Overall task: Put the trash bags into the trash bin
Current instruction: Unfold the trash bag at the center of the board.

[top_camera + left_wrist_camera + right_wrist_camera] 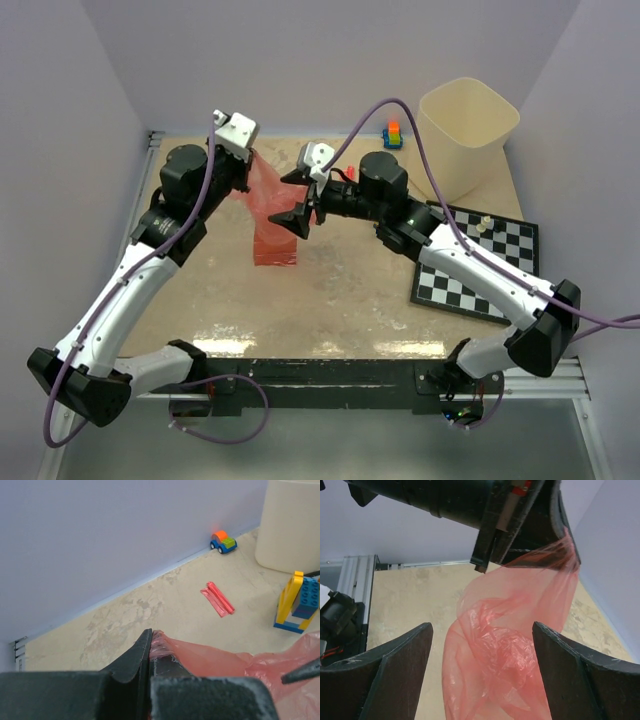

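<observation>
Above the mottled beige tabletop point(350, 300), near its far edge, the left gripper point(150, 641) clamps 1 crinkly translucent red plastic sack point(272, 215); the right gripper point(482, 630) gapes wide around it. At the far-right corner stands the cream tapered plastic bin point(455, 165). Enclosure: lilac walls point(330, 60).

There are two trash bags: one crinkly sack point(272, 215) held above the desk and one folded strip point(217, 599) on it. Also present: one trash bin point(470, 160), one checkerboard point(480, 272), one toy car point(223, 541), one yellow-and-blue block assembly point(298, 602).

obstacles: checkerboard point(510, 240), toy blocks point(306, 596) | trash bin point(465, 165) mouth open
</observation>
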`<state>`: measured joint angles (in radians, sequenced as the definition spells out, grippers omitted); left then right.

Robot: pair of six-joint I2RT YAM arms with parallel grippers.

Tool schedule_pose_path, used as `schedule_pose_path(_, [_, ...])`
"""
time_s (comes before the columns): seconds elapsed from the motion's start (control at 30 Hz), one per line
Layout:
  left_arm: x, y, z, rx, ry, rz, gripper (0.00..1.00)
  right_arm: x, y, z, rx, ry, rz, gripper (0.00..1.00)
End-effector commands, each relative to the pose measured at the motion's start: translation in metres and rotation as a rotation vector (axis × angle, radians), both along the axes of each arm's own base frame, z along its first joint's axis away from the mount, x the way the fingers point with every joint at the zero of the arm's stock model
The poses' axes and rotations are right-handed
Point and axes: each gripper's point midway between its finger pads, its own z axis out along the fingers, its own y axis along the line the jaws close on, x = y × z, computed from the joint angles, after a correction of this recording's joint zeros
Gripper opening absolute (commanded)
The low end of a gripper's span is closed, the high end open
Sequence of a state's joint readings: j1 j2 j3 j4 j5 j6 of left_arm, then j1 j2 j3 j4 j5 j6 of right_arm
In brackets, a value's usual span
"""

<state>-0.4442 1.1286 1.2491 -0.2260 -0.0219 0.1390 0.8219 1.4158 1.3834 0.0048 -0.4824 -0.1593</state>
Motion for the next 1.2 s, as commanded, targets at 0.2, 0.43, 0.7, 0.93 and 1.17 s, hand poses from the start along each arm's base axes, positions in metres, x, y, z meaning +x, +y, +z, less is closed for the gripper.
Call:
schedule_pose_path(0.2, [0.009,0.019,0.049,-0.073,-0.093,0.123,0.00,-0.005,0.033,0.043,0.042,-0.220,-0.008,0.83])
schedule_pose_path(0.43, [0.004,0.024,0.069,-0.117,-0.110,0.141,0.00,0.001,0.042,0.044,0.048,-0.239,-0.061,0.74])
schedule_pose_path(0.7, [-0.004,0.025,0.097,-0.144,-0.166,0.116,0.00,0.051,0.005,0.021,0.013,-0.245,-0.387,0.56])
schedule_pose_path(0.93, [-0.009,0.028,0.077,-0.105,-0.150,0.113,0.00,0.009,0.006,0.050,0.047,-0.319,-0.132,0.73])
schedule_pose_path(1.17, [-0.006,0.026,0.077,-0.112,-0.150,0.113,0.00,0.002,0.031,0.056,0.096,-0.307,-0.056,0.77])
